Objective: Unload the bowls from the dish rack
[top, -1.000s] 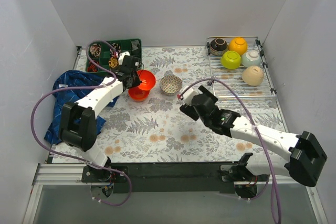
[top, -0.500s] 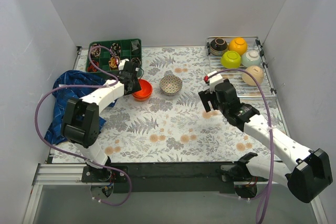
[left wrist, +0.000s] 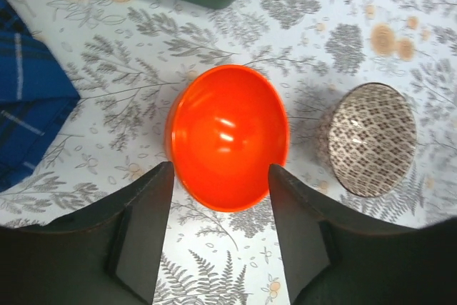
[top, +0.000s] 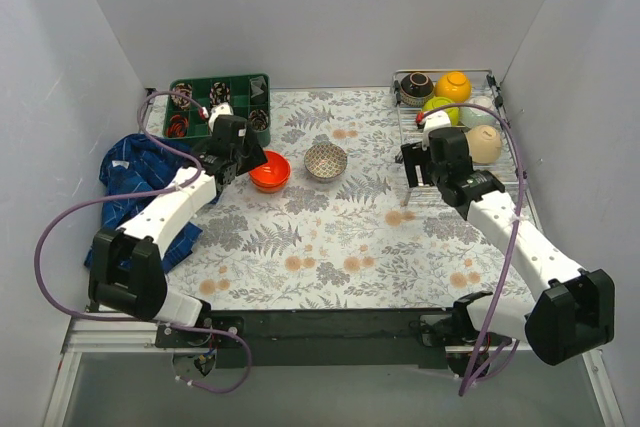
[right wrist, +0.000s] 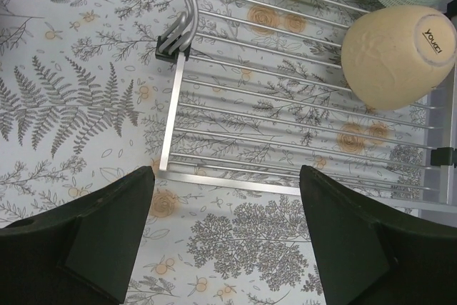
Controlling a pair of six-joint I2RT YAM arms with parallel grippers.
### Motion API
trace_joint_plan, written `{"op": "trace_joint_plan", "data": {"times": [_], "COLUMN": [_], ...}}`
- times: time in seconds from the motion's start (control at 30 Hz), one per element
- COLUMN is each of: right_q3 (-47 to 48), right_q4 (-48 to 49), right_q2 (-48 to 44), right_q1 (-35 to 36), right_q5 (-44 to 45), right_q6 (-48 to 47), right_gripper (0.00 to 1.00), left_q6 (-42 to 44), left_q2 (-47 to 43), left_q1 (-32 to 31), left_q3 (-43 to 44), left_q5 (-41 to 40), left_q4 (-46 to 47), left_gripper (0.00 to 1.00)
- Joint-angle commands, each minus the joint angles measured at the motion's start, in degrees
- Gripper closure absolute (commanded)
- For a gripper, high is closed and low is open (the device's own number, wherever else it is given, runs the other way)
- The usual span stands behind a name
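Pale walls close in a table whose top carries a fern-and-blossom print. At its far right corner lies the flat silver wire dish rack, with five small glossy round bowls in it. A dark brown bowl and a yellow-orange bowl sit at the back. A lime green bowl and a pale mint bowl sit in front of them. A beige bowl is nearest, turned upside down with its base stamp showing. The rack's near half is bare bars.

The right gripper hovers over the rack's near left corner, jaws spread wide and holding nothing, with the beige bowl ahead and to its right.

Well apart from the rack, a white patterned bowl stands upright just beside a red-orange bowl. A second one is nested under the red-orange bowl. The left gripper hangs above the red-orange bowl with its fingers parted to either side of the rim. It grips nothing, and the bowl rests in the one below. Beyond lie a green plastic compartment tray and a crumpled blue checked cloth.

By my reading, the left arm is at the release of an unloaded bowl while the right is set up for the next pick, most likely the beige one. That move calls for bringing the open jaws down over the domed, slippery wall and closing squarely. The bowl then has to be lifted clear of the low rim without nudging the mint neighbour.
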Motion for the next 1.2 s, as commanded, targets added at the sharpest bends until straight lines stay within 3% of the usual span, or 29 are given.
{"op": "trace_joint_plan", "data": {"times": [0.0,0.3,0.63,0.73,0.9,1.17], "right_q3": [4.2,1.4,2.0,3.6,8.4,18.2], "right_q4": [-1.1,-1.1,-1.1,-1.0,-1.1,0.3], "right_q2": [1.5,1.2,1.9,3.0,6.9,20.0], "right_q1": [-2.1,-3.8,-5.3,-5.5,-7.4,-11.2], "right_q5": [-2.7,-6.6,-6.8,-4.2,3.0,18.1], "right_q6": [2.4,5.2,4.7,3.4,-1.1,-4.9], "right_gripper": [0.10,0.10,0.10,0.10,0.10,0.09], "left_q6": [-0.2,-1.8,-1.7,-1.5,-0.3,2.7], "left_q2": [-2.8,1.5,3.8,2.1,-4.3,-19.5], "left_q1": [1.1,7.7,8.7,8.7,8.7,8.7], "left_q3": [-2.0,-6.9,-6.6,-6.0,-5.9,-13.7], "left_q5": [7.0,22.0,26.5,27.0,26.5,24.2], "left_q4": [5.6,13.9,15.9,15.1,10.6,4.1], "left_gripper": [0.49,0.51,0.50,0.46,0.30,0.09]}}
